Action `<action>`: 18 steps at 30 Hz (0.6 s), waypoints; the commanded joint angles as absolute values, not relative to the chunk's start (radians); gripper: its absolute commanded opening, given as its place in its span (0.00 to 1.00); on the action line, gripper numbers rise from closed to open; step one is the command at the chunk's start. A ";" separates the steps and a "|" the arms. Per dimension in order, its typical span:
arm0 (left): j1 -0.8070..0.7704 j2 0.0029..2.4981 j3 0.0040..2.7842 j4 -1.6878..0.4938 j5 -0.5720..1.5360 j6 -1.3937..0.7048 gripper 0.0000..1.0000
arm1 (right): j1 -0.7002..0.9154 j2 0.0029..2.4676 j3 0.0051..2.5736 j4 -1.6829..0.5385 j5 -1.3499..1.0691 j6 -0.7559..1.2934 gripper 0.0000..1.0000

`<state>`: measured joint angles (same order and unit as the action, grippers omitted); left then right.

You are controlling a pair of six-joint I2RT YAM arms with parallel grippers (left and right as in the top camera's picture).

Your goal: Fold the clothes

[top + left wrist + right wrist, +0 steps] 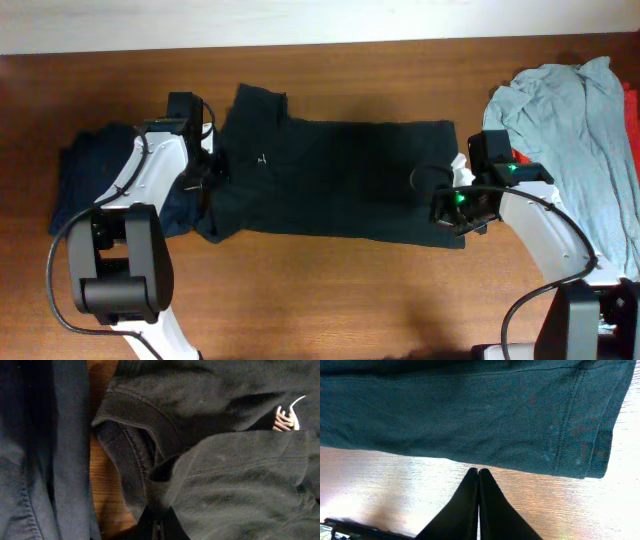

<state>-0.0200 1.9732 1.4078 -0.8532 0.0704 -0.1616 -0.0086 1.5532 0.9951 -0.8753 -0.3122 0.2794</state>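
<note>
Right fingers (467, 505) shut, empty; left fingers (147, 529) shut in black T-shirt (350, 185) folds, hold unclear; wooden table (330, 290).

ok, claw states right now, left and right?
Left claw: closed at the black T-shirt; grip on it unclear.
Right claw: closed, empty, over bare table.

The left arm (140, 185), in the lower left of the overhead frame, has smooth white links between chunky black joint housings. A thin black cable (52, 270) loops along its outer side. The right arm (545, 235), lower right, is built the same, and its black wrist block carries small green lights (460, 198). The left claw (157, 529) and right claw (478, 472) each have two matte black fingers tapering to a point.
</note>
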 commanded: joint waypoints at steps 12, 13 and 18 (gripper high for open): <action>-0.017 1.980 1.428 -0.880 0.055 -0.156 0.17 | -0.007 1.544 1.000 -0.876 -0.303 0.269 0.04; -0.017 1.980 1.427 -0.885 0.054 -0.156 0.19 | -0.007 1.544 1.000 -0.876 -0.303 0.269 0.04; -0.016 1.980 1.402 -0.884 0.018 -0.157 0.41 | -0.007 1.544 1.000 -0.877 -0.303 0.269 0.04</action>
